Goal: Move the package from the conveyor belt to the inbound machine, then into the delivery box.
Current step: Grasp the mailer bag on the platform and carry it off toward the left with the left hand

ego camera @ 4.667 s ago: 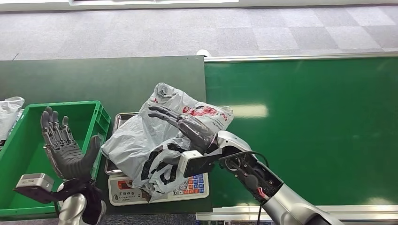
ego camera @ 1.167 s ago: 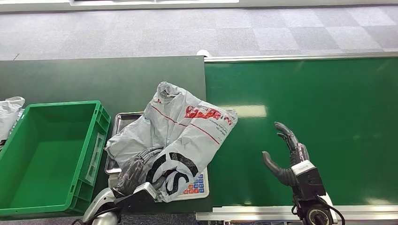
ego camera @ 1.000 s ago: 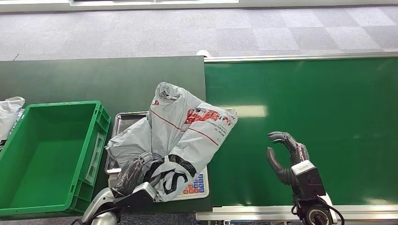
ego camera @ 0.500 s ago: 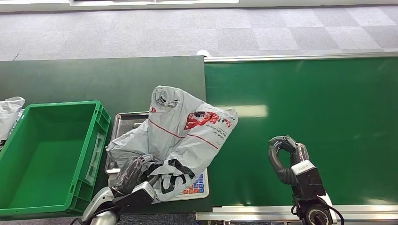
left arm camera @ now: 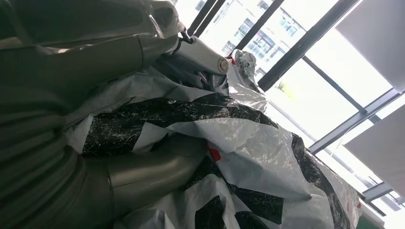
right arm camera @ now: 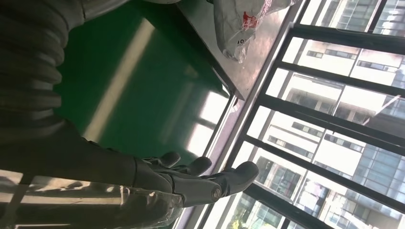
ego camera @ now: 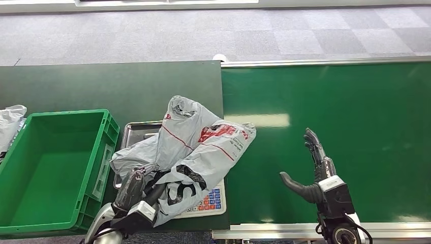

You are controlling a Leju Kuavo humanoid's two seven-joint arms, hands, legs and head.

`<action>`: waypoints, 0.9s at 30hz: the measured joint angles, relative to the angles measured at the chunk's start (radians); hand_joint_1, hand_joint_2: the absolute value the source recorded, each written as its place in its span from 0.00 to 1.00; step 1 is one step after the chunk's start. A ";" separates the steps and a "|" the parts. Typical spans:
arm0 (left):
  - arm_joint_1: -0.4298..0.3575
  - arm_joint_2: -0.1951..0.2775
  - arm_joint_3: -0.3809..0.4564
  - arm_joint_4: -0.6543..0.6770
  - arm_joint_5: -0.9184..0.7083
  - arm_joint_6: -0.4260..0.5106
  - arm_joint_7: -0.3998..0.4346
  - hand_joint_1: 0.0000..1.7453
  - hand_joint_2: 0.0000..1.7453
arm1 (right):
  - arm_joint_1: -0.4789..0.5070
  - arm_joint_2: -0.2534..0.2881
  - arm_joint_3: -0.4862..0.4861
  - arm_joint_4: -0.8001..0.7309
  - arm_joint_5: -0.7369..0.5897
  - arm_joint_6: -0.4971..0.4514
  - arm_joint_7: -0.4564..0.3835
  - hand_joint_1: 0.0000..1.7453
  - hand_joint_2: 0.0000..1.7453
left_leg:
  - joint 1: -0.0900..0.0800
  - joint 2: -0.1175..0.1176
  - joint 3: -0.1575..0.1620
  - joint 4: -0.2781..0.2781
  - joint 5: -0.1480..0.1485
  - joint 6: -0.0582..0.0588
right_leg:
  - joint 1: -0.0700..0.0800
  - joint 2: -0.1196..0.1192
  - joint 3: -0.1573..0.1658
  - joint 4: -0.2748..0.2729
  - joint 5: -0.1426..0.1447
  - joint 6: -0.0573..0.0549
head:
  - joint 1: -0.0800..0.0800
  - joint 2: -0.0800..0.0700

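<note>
1. The left robot hand (ego camera: 133, 187) grips the near edge of the package (ego camera: 195, 150), with its fingers closed in the plastic.
2. The right robot hand (ego camera: 311, 170) is open above the conveyor belt (ego camera: 356, 112), fingers spread, holding nothing.
3. The package, a grey plastic bag with red and black print, lies on the inbound machine (ego camera: 206, 202), covering its steel tray (ego camera: 133, 130).
4. The delivery box (ego camera: 45, 162), a green crate, stands beside the machine on the worktop (ego camera: 91, 84).

Silver arms end in dark grey hands (ego camera: 311, 173) with ribbed wrist covers.
</note>
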 joint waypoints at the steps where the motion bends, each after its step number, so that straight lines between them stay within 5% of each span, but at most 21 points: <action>1: 0.000 0.000 0.000 -0.001 0.000 0.000 -0.001 1.00 1.00 | 0.000 0.000 0.000 0.000 0.000 0.000 0.000 0.00 1.00 | 0.000 0.000 0.000 0.000 0.000 0.000 | 0.000 0.000 0.000 0.000 0.000 0.000 | 0.000 0.000; 20: 0.018 -0.011 0.024 -0.064 0.097 0.130 -0.126 1.00 1.00 | -0.005 -0.005 0.001 0.008 -0.022 0.001 -0.008 0.00 1.00 | 0.000 0.000 0.000 0.000 0.000 0.000 | 0.000 0.000 0.000 0.000 0.000 0.000 | 0.000 0.000; 27: 0.029 -0.012 0.020 -0.144 0.174 0.322 -0.201 1.00 1.00 | -0.007 -0.007 0.002 0.011 -0.028 0.002 -0.009 0.00 1.00 | 0.000 0.000 0.000 0.000 0.000 0.000 | 0.000 0.000 0.000 0.000 0.000 0.000 | 0.000 0.000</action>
